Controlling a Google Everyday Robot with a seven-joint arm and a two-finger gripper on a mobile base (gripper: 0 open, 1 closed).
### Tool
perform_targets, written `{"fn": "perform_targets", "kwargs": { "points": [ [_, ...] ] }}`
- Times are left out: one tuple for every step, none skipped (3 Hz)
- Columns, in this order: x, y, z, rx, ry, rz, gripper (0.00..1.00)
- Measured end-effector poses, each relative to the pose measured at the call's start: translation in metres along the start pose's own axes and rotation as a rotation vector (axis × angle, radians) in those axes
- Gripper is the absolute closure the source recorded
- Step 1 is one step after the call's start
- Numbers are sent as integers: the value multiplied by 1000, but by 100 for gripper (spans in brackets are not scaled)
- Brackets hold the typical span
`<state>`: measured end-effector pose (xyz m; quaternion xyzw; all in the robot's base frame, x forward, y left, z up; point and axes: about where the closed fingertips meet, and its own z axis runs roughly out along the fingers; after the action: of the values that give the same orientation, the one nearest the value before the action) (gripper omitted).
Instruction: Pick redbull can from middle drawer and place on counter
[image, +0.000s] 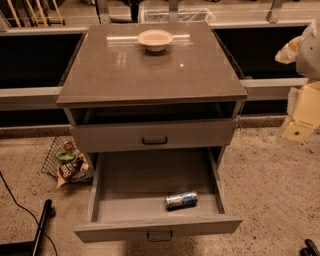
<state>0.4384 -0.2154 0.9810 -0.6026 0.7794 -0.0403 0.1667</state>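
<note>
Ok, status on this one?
Tool at far right edge, off the cabinet. Redbull can on its side in open middle drawer, front right. Nothing over it; bowl on counter.

The redbull can (181, 200) lies sideways front-right in the open middle drawer (145, 175); gripper (302, 117), seemingly, at right edge.

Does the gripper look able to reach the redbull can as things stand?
Probably yes: the middle drawer stands pulled out, the redbull can lies uncovered near its front wall, and the gripper, at the right edge beside the cabinet, has nothing between it and the can.
</note>
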Motion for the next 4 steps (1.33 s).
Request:
{"fn": "perform_targets", "kwargs": {
  "points": [
    [0,0,0,0,0,0,0],
    [-2,-4,15,1,1,-7,0],
    [-13,-5,61,-27,-21,-89,0],
    [-18,-2,117,-60,-50,-190,0]
  ]
}}
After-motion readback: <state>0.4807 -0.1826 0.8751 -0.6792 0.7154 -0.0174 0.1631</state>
